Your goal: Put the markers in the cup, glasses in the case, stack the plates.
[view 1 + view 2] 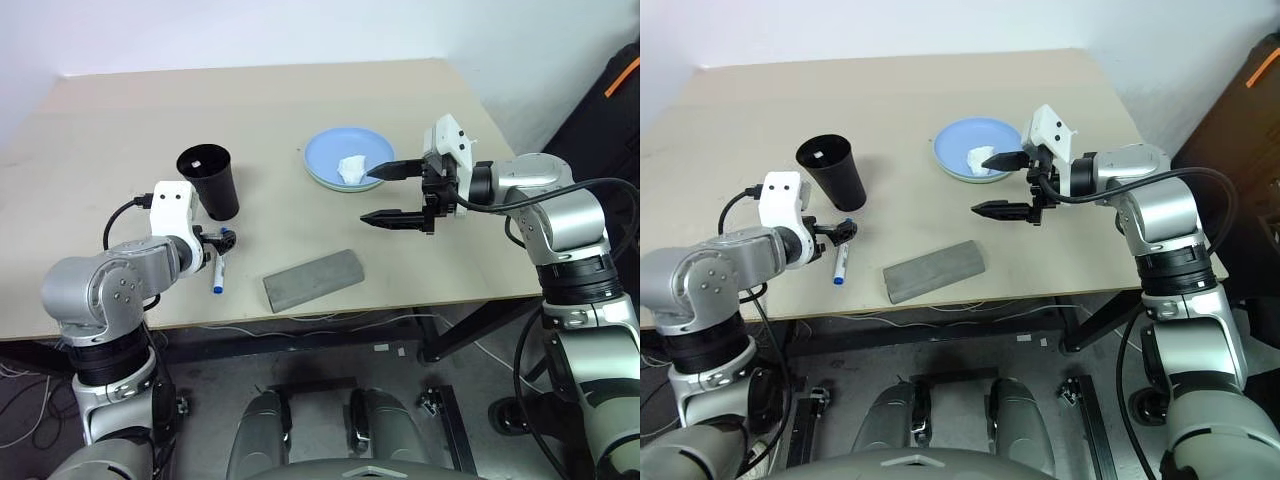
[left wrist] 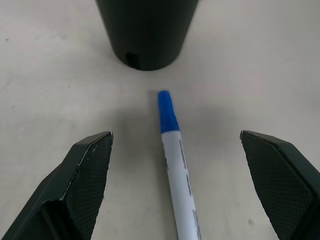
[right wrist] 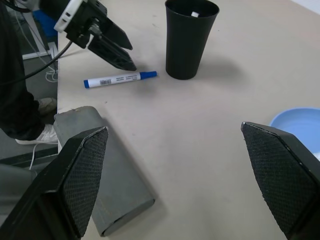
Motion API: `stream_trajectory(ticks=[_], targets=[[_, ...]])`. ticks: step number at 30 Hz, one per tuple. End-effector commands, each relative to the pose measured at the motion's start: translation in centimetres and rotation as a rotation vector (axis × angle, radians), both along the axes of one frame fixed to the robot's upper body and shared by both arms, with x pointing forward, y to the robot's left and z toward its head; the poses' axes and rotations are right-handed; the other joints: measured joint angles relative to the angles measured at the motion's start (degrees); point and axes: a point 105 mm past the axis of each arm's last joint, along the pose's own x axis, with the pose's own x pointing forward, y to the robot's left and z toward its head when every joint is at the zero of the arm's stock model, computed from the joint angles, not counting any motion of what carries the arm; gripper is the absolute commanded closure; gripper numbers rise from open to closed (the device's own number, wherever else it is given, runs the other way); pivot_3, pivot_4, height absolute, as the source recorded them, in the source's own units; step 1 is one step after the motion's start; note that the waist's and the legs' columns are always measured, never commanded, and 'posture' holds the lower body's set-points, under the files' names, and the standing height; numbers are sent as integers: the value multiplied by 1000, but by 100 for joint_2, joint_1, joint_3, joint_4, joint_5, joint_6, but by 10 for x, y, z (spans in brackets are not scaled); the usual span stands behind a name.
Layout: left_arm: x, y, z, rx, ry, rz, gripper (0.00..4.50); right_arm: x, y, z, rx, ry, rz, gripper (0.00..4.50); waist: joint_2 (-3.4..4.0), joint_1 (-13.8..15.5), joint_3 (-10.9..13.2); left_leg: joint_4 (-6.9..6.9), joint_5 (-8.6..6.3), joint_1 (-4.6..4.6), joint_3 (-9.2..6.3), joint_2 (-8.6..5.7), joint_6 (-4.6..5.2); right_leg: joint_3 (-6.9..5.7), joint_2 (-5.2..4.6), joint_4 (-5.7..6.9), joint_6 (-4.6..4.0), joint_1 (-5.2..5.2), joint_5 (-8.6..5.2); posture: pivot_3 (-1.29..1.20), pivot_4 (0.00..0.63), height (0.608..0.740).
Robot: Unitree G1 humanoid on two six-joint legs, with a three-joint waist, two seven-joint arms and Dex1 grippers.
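The left claw (image 2: 176, 185) hangs open astride the blue marker (image 2: 176, 180), which lies on the tabletop (image 1: 300, 110) just short of the cup (image 1: 210, 180), apparently to pinch it for dropping in. The right claw (image 1: 392, 194) waits open and empty near the plates (image 1: 340, 150), clear of the closed case (image 1: 313, 279).

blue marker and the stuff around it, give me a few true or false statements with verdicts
1. The blue marker lies flat on the table between the open fingers of the left gripper. True.
2. The cup lies tipped on its side. False: it stands upright.
3. The case is shut. True.
4. The right gripper holds the blue plate. False: it hovers open beside the plate, holding nothing.
5. A white tissue lies on the blue plate. True.
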Motion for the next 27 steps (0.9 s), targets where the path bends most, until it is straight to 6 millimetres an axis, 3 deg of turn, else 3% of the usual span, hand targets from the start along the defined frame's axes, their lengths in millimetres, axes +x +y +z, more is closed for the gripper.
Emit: stream_trajectory(ticks=[1, 4, 11, 16, 22, 27], targets=[[2, 5, -1, -3, 14, 57, 230, -2, 1, 11, 6, -59, 3, 0, 0, 6, 0, -2, 0, 3, 0, 0, 0, 0, 0, 0, 0, 1, 0, 0, 150, 735], [3, 15, -11, 0, 67, 121, 230, -1, 1, 10, 4, -60, -4, 0, 0, 12, 0, -1, 0, 4, -1, 0, 0, 0, 1, 1, -4, 3, -2, 0, 150, 735], [3, 6, -28, 8, 147, 78, 230, 0, 0, 10, 7, -69, -24, 0, 0, 14, 0, -1, -1, 8, 0, -1, -1, 0, -3, -3, -14, 10, -8, 0, 150, 735], [6, -2, -31, -7, 168, 60, 230, -1, -2, 10, 8, -72, -38, 0, 0, 22, 0, 0, -1, 15, -1, -3, -2, -1, -5, -4, -15, 18, -9, 0, 150, 735], [8, 5, -31, -20, 183, 111, 230, 1, -7, 8, -5, -81, -71, 0, 0, 25, 0, 0, -9, 25, -2, -4, -14, -2, -8, -4, -15, 28, -9, 0, 150, 735], [8, 5, -33, -27, 190, 119, 1817, 2, -6, 5, -14, -82, -81, 0, 0, 25, 0, -2, -10, 26, -6, -4, -17, -3, -7, -3, -16, 28, -9, 0, 150, 735]])
